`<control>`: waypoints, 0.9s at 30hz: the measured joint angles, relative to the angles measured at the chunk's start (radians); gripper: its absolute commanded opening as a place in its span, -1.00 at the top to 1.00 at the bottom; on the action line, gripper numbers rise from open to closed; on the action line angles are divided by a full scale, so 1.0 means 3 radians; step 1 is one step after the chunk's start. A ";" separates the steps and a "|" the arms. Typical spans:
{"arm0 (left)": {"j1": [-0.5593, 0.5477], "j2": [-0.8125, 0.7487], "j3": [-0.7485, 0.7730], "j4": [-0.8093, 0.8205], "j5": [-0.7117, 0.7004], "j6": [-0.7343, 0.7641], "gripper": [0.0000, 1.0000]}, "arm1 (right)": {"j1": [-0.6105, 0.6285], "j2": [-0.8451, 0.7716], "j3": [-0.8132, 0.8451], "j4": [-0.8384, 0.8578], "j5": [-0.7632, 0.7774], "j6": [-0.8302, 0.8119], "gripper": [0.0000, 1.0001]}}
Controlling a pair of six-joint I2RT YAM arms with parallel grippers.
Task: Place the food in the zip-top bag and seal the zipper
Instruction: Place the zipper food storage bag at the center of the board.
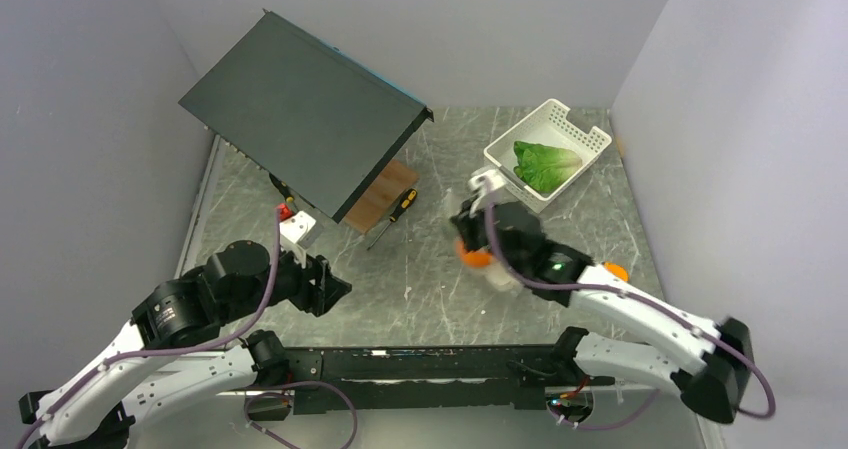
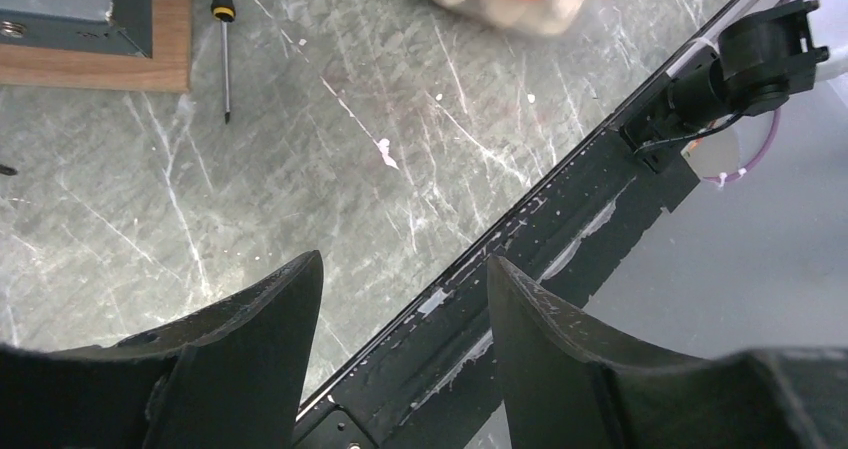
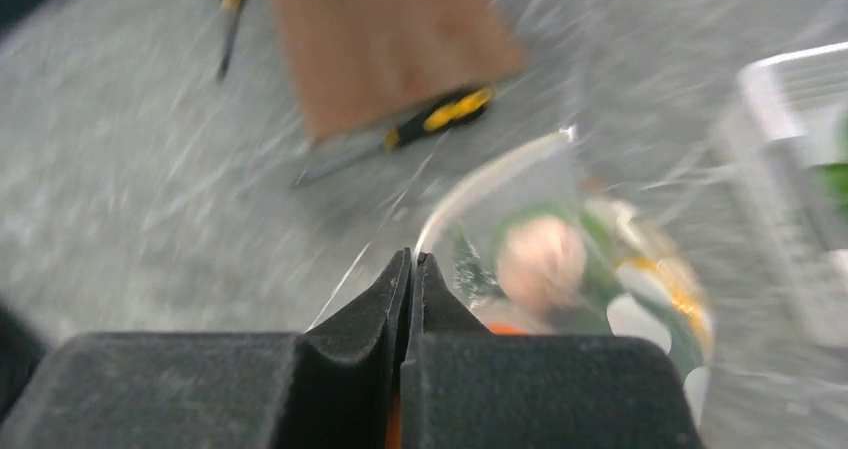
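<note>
Jaws on right gripper point(image 3: 412, 261): pressed flat together, pinching edge of bag point(image 3: 500, 194). Food point(image 3: 541, 261) inside bag, blurred, near basket point(image 1: 560, 119), to its front-left. Jaws on left gripper point(image 2: 405, 264): spread apart, released, gripping nothing; well left of basket.

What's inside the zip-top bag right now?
Through the clear zip-top bag: a pale peach-coloured piece, green pieces and an orange one low down. Motion blur hides the rest, and the right end effector, pinching the bag's edge, covers its lower part.
</note>
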 measured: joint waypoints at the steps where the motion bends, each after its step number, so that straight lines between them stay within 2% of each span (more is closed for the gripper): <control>1: 0.0000 -0.0001 -0.0004 0.0000 0.0008 -0.0011 -0.35 | 0.0125 0.0125 -0.0088 0.0079 -0.0079 0.0024 1.00; 5: 0.0000 -0.0009 -0.0009 0.0000 0.0034 -0.0053 -0.40 | 0.0647 0.0594 -0.0350 0.0272 -0.0308 0.0137 1.00; 7: 0.0000 -0.0033 -0.0019 -0.0003 0.0036 -0.0061 -0.42 | 0.0820 0.0746 -0.0388 0.0310 -0.0412 0.0217 0.93; 13: 0.0000 -0.0112 -0.0020 -0.0004 0.0024 -0.0064 -0.48 | 0.0875 0.0819 -0.0389 0.0521 -0.0608 0.0366 1.00; 21: 0.0000 -0.0120 -0.0022 0.0004 0.0024 -0.0078 -0.48 | 0.0875 0.0813 -0.0387 0.0537 -0.0610 0.0408 1.00; 22: 0.0000 -0.0120 -0.0022 0.0004 0.0025 -0.0090 -0.49 | 0.0875 0.0813 -0.0387 0.0537 -0.0610 0.0408 0.96; 23: 0.0000 -0.0120 -0.0022 0.0004 0.0025 -0.0098 -0.49 | 0.0875 0.0813 -0.0387 0.0537 -0.0609 0.0409 0.83; 27: 0.0000 -0.0120 -0.0022 0.0003 0.0025 -0.0123 -0.58 | 0.0875 0.0813 -0.0384 0.0534 -0.0627 0.0422 0.08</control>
